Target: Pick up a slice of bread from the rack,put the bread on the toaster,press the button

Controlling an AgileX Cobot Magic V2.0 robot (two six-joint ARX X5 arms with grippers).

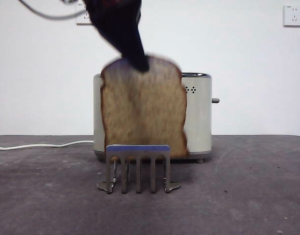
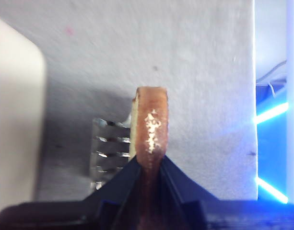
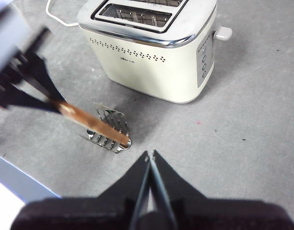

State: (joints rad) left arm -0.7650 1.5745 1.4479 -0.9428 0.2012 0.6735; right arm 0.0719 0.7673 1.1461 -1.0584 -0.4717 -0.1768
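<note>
My left gripper [image 1: 137, 61] comes down from above and is shut on the top crust of the slice of bread [image 1: 142, 112], which hangs upright. The left wrist view shows the slice [image 2: 150, 124] edge-on between the jaws of that gripper [image 2: 150, 165]. Its lower edge is at about the height of the top bar of the rack [image 1: 138, 169]; I cannot tell if it still touches the prongs. The toaster [image 1: 198, 112] stands behind, its button [image 1: 215, 100] on the right end. My right gripper [image 3: 150, 155] is shut and empty, high over the table beside the rack [image 3: 111, 129].
A white cable [image 1: 42, 145] runs left from the toaster across the grey table. White wall sockets [image 1: 292, 15] are on the back wall. The toaster's two top slots [image 3: 137, 12] are open. The table's edge [image 3: 17, 179] lies near the rack.
</note>
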